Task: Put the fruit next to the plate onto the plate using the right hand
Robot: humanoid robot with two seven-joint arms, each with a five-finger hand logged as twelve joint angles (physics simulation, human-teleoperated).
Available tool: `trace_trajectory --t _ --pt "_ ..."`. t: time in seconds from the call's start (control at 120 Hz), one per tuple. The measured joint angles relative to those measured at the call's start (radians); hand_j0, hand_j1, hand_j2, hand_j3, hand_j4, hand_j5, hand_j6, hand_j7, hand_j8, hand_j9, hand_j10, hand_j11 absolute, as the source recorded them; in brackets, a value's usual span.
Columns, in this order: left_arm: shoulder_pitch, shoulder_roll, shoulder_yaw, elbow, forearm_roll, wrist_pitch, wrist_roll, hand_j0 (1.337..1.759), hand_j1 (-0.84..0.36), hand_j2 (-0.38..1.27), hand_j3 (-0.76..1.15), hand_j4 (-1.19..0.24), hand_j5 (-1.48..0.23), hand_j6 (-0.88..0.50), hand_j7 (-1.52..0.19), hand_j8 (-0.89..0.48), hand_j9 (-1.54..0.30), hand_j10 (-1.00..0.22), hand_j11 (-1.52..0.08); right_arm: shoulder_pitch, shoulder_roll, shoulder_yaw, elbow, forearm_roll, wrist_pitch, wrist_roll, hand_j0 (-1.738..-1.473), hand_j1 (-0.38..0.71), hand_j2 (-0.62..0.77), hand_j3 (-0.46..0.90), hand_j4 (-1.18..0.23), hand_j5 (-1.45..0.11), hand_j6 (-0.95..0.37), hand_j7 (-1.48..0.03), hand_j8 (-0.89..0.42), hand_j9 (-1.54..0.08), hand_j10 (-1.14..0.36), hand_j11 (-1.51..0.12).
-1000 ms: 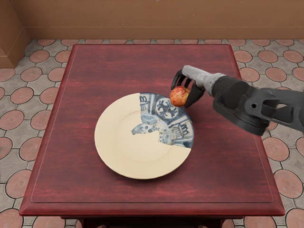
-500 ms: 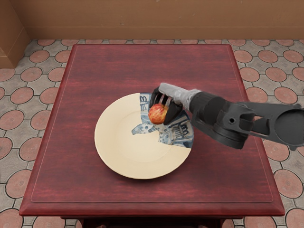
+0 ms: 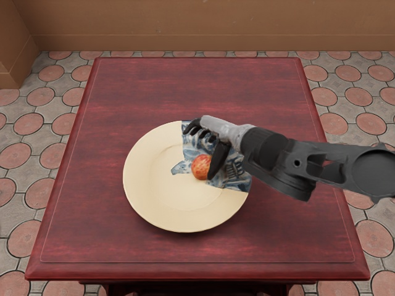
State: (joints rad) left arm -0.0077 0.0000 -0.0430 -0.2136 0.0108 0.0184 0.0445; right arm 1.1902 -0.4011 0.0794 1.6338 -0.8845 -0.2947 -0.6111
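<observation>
My right hand (image 3: 210, 140) hangs over the round cream plate with the blue patterned patch (image 3: 154, 191), fingers (image 3: 192, 129) spread and gripping nothing, and the small red-and-yellow apple (image 3: 200, 167) sits on the plate just under my palm, toward the plate's centre.

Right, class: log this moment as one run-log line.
right hand: open, over plate | apple: on plate, beside thumb | left hand: out of view

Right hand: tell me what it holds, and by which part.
Nothing, it seems. The right hand has its fingers spread; the fruit lies on the plate, with only one finger against its right side.
</observation>
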Motion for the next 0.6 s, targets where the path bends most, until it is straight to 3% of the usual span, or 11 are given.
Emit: trace_trajectory --t 0.108,0.25,0.442,0.6 --pt "0.000 0.000 0.000 0.000 0.000 0.000 0.000 1.658 0.35 0.00 0.00 0.00 0.00 0.00 0.00 0.00 0.00 0.00 0.00 0.003 -0.102 0.101 0.070 0.107 0.082 0.000 -1.657 -0.17 0.04 0.00 -0.18 -0.28 -0.13 -0.27 -0.15 -0.27 -0.21 -0.27" --pt "0.000 0.000 0.000 0.000 0.000 0.000 0.000 1.658 0.35 0.00 0.00 0.00 0.00 0.00 0.00 0.00 0.00 0.00 0.00 -0.004 -0.238 0.266 0.095 0.357 0.313 0.000 -1.657 -0.25 0.02 0.00 -0.10 -0.15 -0.08 -0.15 -0.09 -0.15 -0.11 -0.15" --pt "0.000 0.000 0.000 0.000 0.000 0.000 0.000 1.658 0.35 0.00 0.00 0.00 0.00 0.00 0.00 0.00 0.00 0.00 0.00 -0.010 -0.444 0.389 0.011 0.723 0.737 0.000 -1.658 -0.30 0.01 0.00 -0.05 -0.07 -0.04 -0.07 -0.05 -0.07 -0.06 -0.07" --pt "-0.006 0.000 0.001 0.000 0.000 0.000 0.000 1.658 0.35 0.00 0.00 0.00 0.00 0.00 0.00 0.00 0.00 0.00 0.00 -0.011 -0.572 0.411 -0.051 0.874 0.869 0.000 -1.658 -0.31 0.00 0.00 -0.03 -0.05 -0.03 -0.05 -0.03 -0.05 -0.04 -0.05"
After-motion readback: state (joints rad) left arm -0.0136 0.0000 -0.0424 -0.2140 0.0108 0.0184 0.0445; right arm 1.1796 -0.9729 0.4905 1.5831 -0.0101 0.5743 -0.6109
